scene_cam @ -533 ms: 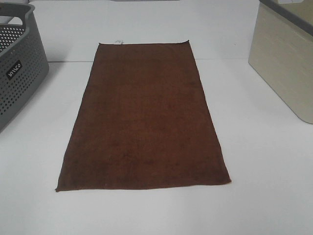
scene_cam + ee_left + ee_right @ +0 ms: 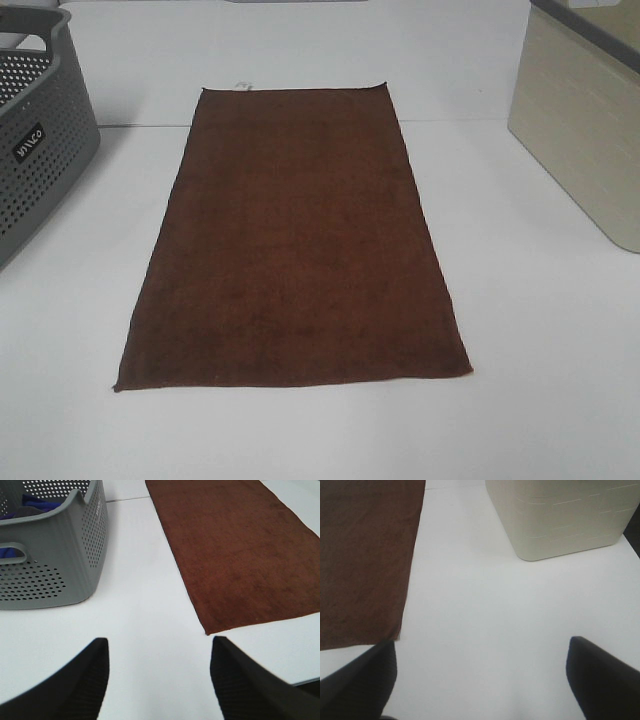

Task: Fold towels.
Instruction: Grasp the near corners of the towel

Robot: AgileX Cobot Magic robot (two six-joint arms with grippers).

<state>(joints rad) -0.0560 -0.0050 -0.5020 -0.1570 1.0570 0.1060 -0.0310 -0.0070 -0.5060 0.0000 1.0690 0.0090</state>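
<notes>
Nothing has moved: towel (image 2: 290, 240) lies flat between grey basket (image 2: 40, 150) and beige bin (image 2: 575, 130), both cropped; left gripper (image 2: 160, 641) and right gripper (image 2: 482, 641) gape empty.

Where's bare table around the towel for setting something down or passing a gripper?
Bare table shows in the strip between the towel and the grey basket, the strip between the towel and the beige bin, and along the towel's near short edge. It is tightest right beside the basket and the bin.
</notes>
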